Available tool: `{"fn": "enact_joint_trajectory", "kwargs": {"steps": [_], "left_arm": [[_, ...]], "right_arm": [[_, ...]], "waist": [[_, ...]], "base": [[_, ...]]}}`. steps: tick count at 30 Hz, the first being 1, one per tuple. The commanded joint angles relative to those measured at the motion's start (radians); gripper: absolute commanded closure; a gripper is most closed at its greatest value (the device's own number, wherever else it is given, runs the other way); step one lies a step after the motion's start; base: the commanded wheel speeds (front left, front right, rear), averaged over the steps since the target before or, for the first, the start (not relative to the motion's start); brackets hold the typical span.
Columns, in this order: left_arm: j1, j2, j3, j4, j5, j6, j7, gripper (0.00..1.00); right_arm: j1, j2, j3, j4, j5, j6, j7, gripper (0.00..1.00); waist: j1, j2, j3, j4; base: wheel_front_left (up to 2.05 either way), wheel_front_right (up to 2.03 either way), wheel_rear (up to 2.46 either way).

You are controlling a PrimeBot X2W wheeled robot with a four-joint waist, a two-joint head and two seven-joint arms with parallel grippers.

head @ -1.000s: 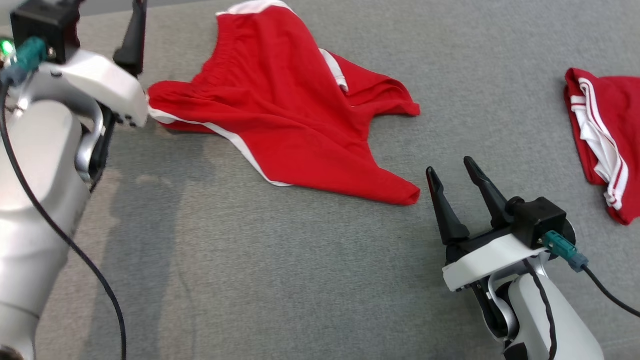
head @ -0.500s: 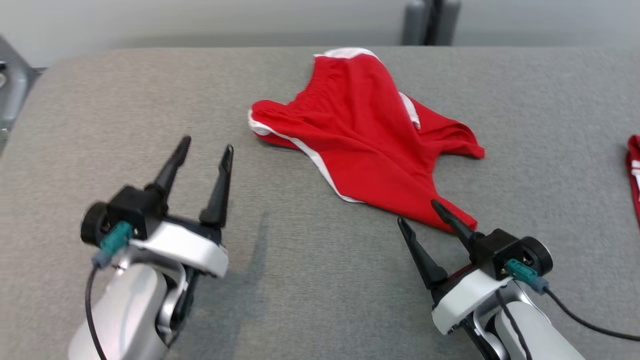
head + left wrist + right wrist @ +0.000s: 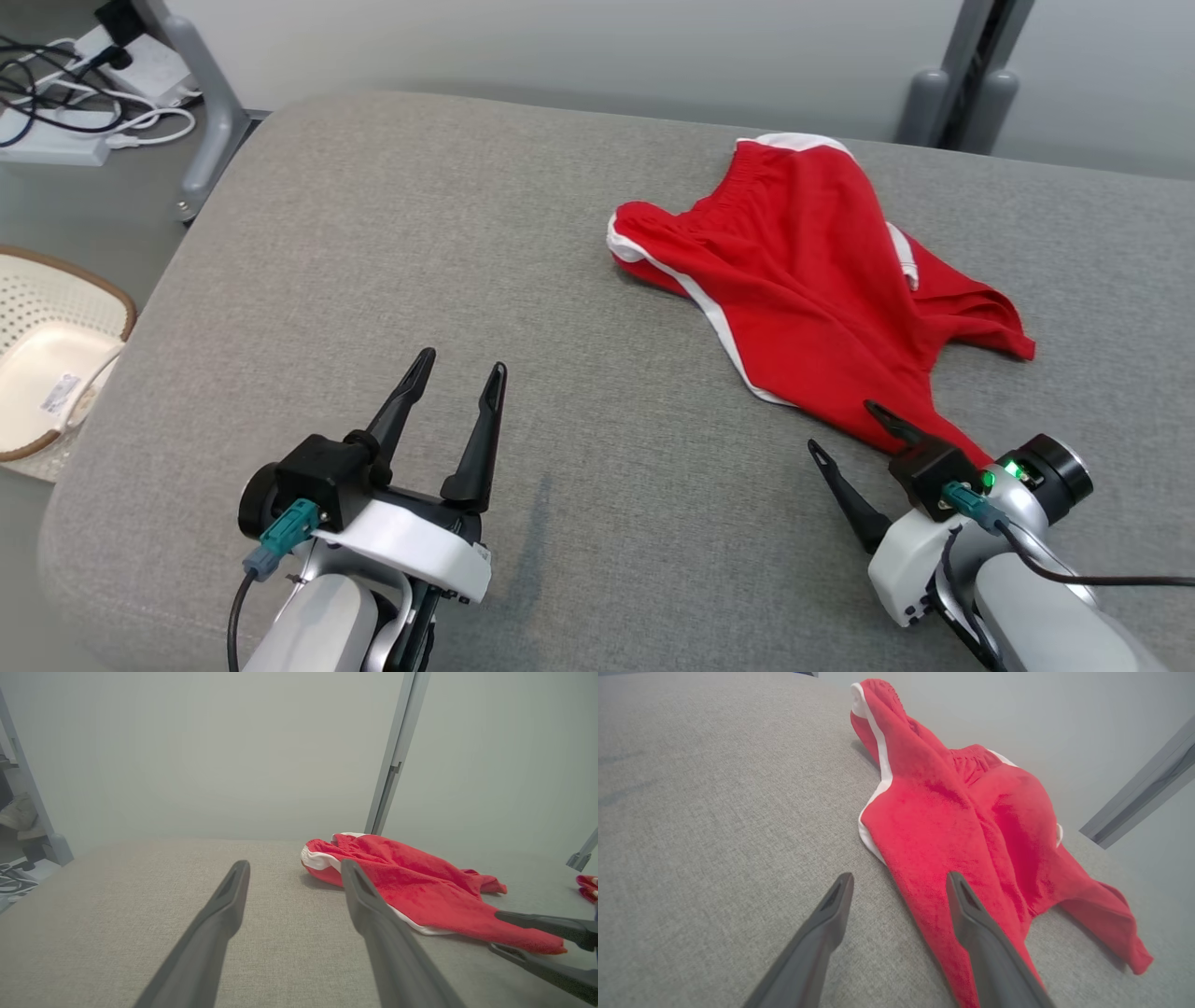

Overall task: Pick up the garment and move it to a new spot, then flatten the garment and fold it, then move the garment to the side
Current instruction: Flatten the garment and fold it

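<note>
The red garment [image 3: 803, 271], edged in white, lies crumpled and unfolded on the far right part of the grey padded table [image 3: 373, 233]. Its gathered waistband is toward the far edge and one narrow end tapers toward the robot. That narrow end reaches the right gripper [image 3: 841, 426], whose two dark fingers stand wide apart and grip nothing. In the right wrist view one finger crosses the red cloth and the other lies over bare table (whether either touches the fabric cannot be told). In the left wrist view the cloth's tip sits between those two fingers. The left gripper [image 3: 464, 360] hangs over bare table well to the left of the garment, its fingers also spread and empty, pointing toward the far edge. Beyond the table's left side a pale perforated basket [image 3: 56, 373] with a brown rim sits on the floor. Farther back are a tangle of cables [image 3: 56, 84] and a grey frame leg [image 3: 210, 121].
</note>
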Motion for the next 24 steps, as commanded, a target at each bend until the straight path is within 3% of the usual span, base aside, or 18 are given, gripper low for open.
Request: {"fn": "enact_joint_trajectory", "kwargs": {"steps": [1,3,4,5,7,9,10,11,17,24], "left_arm": [[0.008,-0.002,0.012,0.003,0.010,-0.008,-0.003,0.00],[0.009,-0.014,0.027,0.010,0.020,-0.020,-0.003,0.00],[0.008,-0.020,0.034,0.012,0.024,-0.025,-0.003,0.00],[0.007,-0.025,0.039,0.015,0.029,-0.032,-0.003,0.00],[0.003,-0.033,0.051,0.020,0.038,-0.040,-0.003,0.00],[0.000,-0.043,0.062,0.023,0.049,-0.048,-0.003,0.00],[0.000,-0.048,0.067,0.024,0.051,-0.052,-0.003,0.00],[0.001,-0.052,0.072,0.025,0.054,-0.057,-0.003,0.00],[0.004,-0.067,0.101,0.034,0.076,-0.074,-0.003,0.00],[0.014,-0.079,0.130,0.048,0.097,-0.087,-0.003,0.00]], "right_arm": [[-0.016,-0.010,0.002,0.018,-0.014,-0.001,0.000,0.00],[-0.031,-0.015,0.014,0.049,-0.026,-0.001,-0.003,0.00],[-0.040,-0.019,0.019,0.065,-0.034,-0.001,-0.002,0.16],[-0.051,-0.023,0.018,0.080,-0.042,-0.001,-0.001,0.56],[-0.067,-0.024,0.010,0.112,-0.060,-0.001,0.000,0.74],[-0.080,-0.019,0.002,0.139,-0.078,-0.001,-0.005,0.74],[-0.086,-0.015,-0.003,0.148,-0.081,-0.001,-0.008,0.79],[-0.091,-0.012,-0.002,0.162,-0.087,-0.001,-0.008,1.00],[-0.124,0.011,-0.005,0.197,-0.075,-0.001,-0.026,1.00],[-0.118,0.058,0.024,0.111,0.016,-0.001,-0.041,1.00]], "waist": [[0.0000,0.0000,0.004,0.015],[0.0000,0.0000,0.008,0.025],[0.0000,0.0000,0.010,0.029],[0.0000,0.0000,0.013,0.033],[0.0000,0.0000,0.018,0.038],[0.0000,0.0000,0.023,0.042],[0.0000,0.0000,0.025,0.042],[0.0000,0.0000,0.027,0.043],[0.0000,0.0000,0.033,0.034],[0.0000,0.0000,0.013,0.004]], "base": [[0.00,0.00,0.00],[0.00,0.00,0.00],[0.00,0.00,0.00],[0.00,0.00,0.00],[0.00,0.00,0.00],[0.00,0.00,0.00],[0.00,0.00,0.00],[0.00,0.00,0.00],[0.00,0.00,0.00],[0.00,0.00,0.00]]}}
